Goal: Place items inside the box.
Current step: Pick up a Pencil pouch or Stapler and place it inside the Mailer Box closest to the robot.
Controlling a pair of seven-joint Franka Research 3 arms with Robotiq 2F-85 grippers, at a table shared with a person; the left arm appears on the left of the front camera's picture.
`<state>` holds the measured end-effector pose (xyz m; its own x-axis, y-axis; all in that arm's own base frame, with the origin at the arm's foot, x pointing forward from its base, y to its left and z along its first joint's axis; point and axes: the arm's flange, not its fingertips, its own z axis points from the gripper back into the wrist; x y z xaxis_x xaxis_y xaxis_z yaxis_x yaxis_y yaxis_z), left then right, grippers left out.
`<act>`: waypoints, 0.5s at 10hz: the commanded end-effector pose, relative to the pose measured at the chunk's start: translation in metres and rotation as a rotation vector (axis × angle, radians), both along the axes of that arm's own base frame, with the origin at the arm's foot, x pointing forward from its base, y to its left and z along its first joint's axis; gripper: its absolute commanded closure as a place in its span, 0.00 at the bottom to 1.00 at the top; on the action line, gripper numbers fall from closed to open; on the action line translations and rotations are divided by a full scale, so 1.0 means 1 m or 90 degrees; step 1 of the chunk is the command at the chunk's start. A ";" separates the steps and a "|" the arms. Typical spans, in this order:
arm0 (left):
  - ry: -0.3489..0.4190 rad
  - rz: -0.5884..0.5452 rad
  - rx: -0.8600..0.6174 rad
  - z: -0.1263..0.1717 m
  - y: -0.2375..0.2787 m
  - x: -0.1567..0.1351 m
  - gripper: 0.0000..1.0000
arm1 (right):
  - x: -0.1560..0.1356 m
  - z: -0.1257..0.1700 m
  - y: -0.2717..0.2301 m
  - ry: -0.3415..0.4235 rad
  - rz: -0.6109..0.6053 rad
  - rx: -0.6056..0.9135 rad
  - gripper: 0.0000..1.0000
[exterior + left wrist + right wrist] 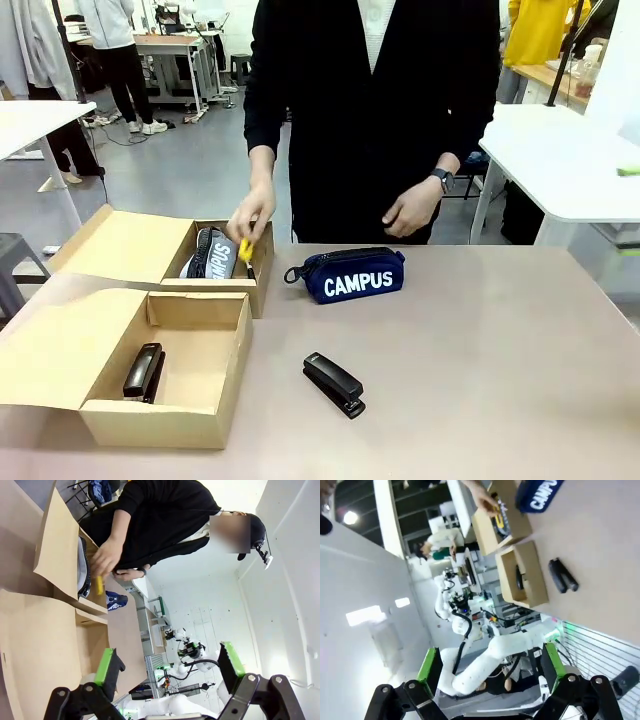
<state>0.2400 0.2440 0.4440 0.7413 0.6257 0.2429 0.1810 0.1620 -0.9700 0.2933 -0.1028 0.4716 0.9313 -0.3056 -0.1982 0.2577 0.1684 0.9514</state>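
Left claw [169, 664]: fingers spread, nothing between them. Near cardboard box [160, 425], at the left of the worktop [500, 380]: a black stapler [143, 372] lies inside. Far box [125, 245] behind it: grey pouch [212, 254] inside, white lettering only partly legible. A person's hand [250, 213] holds the yellow utility knife [245, 250] over it. Navy pouch [350, 275], marked "CAMPUS" in white, lies beside the far box. Second stapler [335, 383] lies on open worktop. Right claw [490, 664]: spread, empty.
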 end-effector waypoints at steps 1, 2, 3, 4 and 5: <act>-0.016 0.000 -0.002 0.002 -0.001 0.000 0.00 | -0.087 -0.149 0.042 -0.035 0.017 0.010 0.00; -0.016 0.000 -0.002 0.002 -0.001 0.000 0.00 | -0.096 -0.173 0.051 -0.042 0.007 0.004 0.00; -0.016 0.000 -0.002 0.002 -0.001 0.000 0.00 | -0.097 -0.185 0.065 -0.024 0.004 -0.016 0.00; -0.016 0.000 -0.002 0.002 -0.001 0.000 0.00 | -0.010 -0.085 -0.048 -0.021 0.001 0.015 0.00; -0.016 0.000 -0.002 0.002 -0.001 0.000 0.00 | -0.010 -0.085 -0.048 -0.021 0.001 0.015 0.00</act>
